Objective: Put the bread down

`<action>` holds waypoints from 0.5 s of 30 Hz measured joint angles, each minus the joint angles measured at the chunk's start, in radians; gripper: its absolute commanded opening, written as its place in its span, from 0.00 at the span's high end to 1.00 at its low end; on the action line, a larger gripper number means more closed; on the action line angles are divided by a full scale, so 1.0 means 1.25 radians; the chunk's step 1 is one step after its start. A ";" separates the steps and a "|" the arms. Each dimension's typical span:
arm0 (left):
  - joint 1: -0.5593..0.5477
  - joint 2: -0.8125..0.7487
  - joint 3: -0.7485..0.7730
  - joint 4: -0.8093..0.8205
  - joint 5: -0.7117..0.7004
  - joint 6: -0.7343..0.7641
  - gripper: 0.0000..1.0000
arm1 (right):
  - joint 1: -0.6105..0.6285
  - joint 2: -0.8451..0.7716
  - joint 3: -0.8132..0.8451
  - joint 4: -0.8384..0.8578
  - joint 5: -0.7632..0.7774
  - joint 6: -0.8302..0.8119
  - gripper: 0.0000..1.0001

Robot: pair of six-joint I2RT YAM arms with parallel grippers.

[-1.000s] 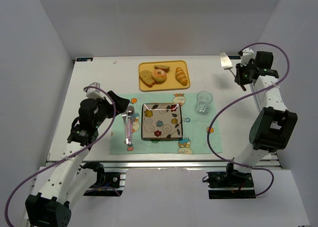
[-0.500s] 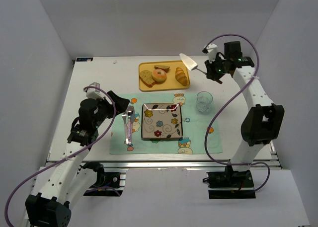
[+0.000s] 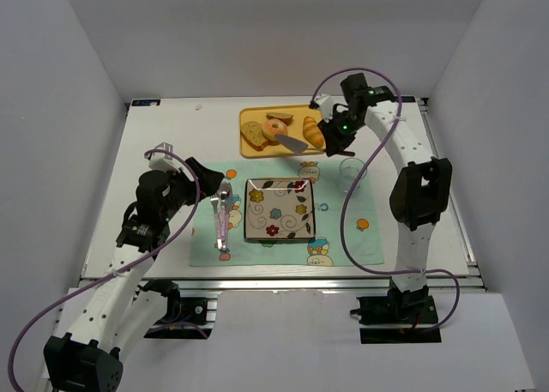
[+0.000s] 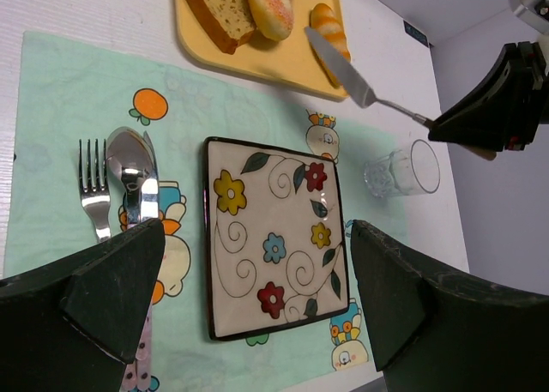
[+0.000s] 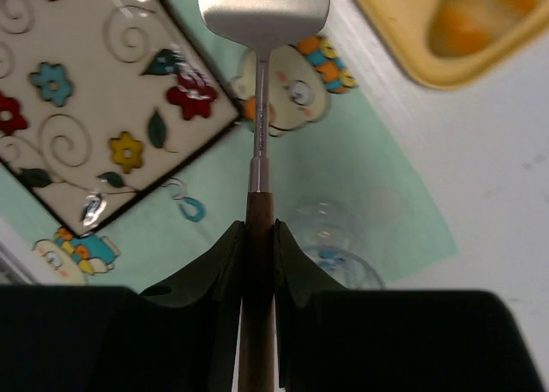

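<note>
The bread (image 3: pixel 275 130), a small tan ring with a pinkish top and a centre hole, lay in the middle of the tray (image 3: pixel 257 153) at the surface's far edge, between the toast (image 3: pixel 254 135) and the croissant (image 3: pixel 314 132), not yet lifted. Within the last second the right end effector (image 3: pixel 336 133), clenched on the spatula (image 3: pixel 292 141), had swung in from the far right corner, bringing the blade just beside the bread; contact could not be told. Scooping looked next, then the plate (image 3: pixel 279 209). The left end effector (image 3: pixel 204 176) hung released over the mat's (image 3: pixel 206 248) left edge
</note>
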 measured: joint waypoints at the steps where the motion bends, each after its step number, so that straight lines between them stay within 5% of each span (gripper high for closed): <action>1: 0.000 0.000 0.000 -0.002 0.000 0.000 0.02 | 0.013 0.000 -0.002 -0.009 -0.007 0.002 1.00; 15: 0.000 -0.007 0.000 -0.021 -0.006 0.000 0.02 | 0.053 0.049 -0.040 -0.041 -0.063 0.080 1.00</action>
